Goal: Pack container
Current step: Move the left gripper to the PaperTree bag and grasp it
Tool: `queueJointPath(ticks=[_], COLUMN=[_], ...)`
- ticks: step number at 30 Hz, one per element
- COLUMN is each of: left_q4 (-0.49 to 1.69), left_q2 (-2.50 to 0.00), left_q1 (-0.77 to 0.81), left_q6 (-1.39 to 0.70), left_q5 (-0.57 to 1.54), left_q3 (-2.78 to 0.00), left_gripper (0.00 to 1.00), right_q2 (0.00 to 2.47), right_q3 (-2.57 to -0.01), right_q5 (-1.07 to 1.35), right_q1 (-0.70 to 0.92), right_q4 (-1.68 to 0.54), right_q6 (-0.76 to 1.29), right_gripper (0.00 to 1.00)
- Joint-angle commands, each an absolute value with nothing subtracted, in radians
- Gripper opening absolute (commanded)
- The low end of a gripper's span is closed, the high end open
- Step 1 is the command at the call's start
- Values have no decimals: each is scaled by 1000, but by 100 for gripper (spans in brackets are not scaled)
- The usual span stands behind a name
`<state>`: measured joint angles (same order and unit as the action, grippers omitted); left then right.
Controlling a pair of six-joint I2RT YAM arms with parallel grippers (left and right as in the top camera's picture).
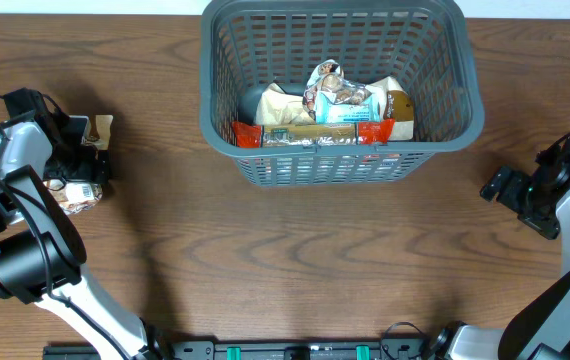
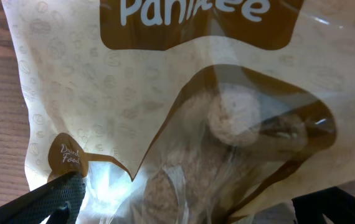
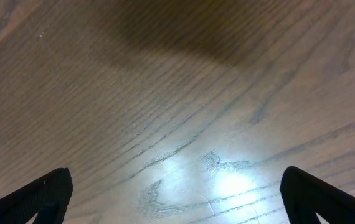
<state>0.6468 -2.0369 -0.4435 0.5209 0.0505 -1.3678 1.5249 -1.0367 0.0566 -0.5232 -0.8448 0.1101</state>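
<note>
The container, a dark grey slotted basket [image 1: 340, 165], stands at the back centre and holds several snack packets [image 1: 340, 105]. A beige and brown bread snack packet [image 1: 78, 196] lies on the table at the far left, mostly hidden under my left arm. It fills the left wrist view [image 2: 165, 93], printed beige with a clear window showing round crumbed pieces. My left gripper [image 1: 83, 160] [image 2: 190, 208] is open, its fingers set wide on either side of the packet. My right gripper [image 1: 500, 188] [image 3: 177, 199] is open and empty above bare wood at the far right.
The table is dark brown wood [image 1: 295, 260]. A black rail [image 1: 285, 352] runs along the front edge. The basket's front wall stands between the two arms at the back.
</note>
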Motion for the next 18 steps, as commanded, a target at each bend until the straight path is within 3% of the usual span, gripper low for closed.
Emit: queueJointPath(ticks=[1,6,12,13,18], left_q4=[642,649,655,656,672], left_q2=[-2090,-2089,-2089,-2089,-2089], left_q1=[-443,-442,-442,-442,-437], left_q6=[519,519,507,496,452], left_q5=[38,38,38,38,38], left_q3=[-1357,-1357,-1357,-1357,-1360], left_gripper=[95,64,46,39,32], right_q2=[1520,1520,1520,1520,1520], right_q3=[-1034,-1034,-1034,-1034,-1034], right_q5=[64,64,64,64,64], right_q1=[-517,-517,-517,-517,-517], right_q4=[-848,-851,-854,-855,-856], right_q6=[96,96,96,96,96], right_gripper=[99,99,99,99,99])
